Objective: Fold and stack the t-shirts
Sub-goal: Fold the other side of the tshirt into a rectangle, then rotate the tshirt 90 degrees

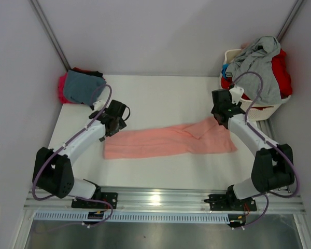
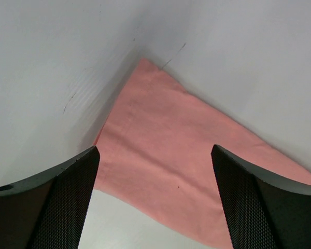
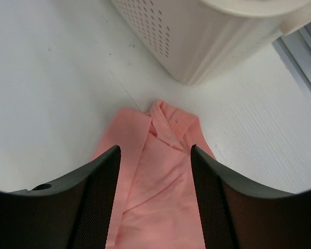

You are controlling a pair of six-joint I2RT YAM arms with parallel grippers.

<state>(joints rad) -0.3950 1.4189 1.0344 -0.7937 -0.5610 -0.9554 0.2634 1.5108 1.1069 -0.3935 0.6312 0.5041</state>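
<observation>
Wide and empty, the left gripper (image 2: pixel 155 155) and right gripper (image 3: pixel 155 153) hang over the nine- and three-o'clock ends of the pink t-shirt (image 1: pixel 168 141). The rumpled three-o'clock end may slip unfolded — its layers lie loose.

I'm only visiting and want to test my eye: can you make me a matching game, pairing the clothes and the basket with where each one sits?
Things:
1. pink t-shirt
2. grey shirt
3. teal-blue shirt
4. white laundry basket

Places:
A. far left corner of the table
B. draped over the basket's top
C. laid out as a long strip in the middle of the table
D. far right corner of the table

Pairs: 1-C, 2-B, 3-A, 4-D
</observation>
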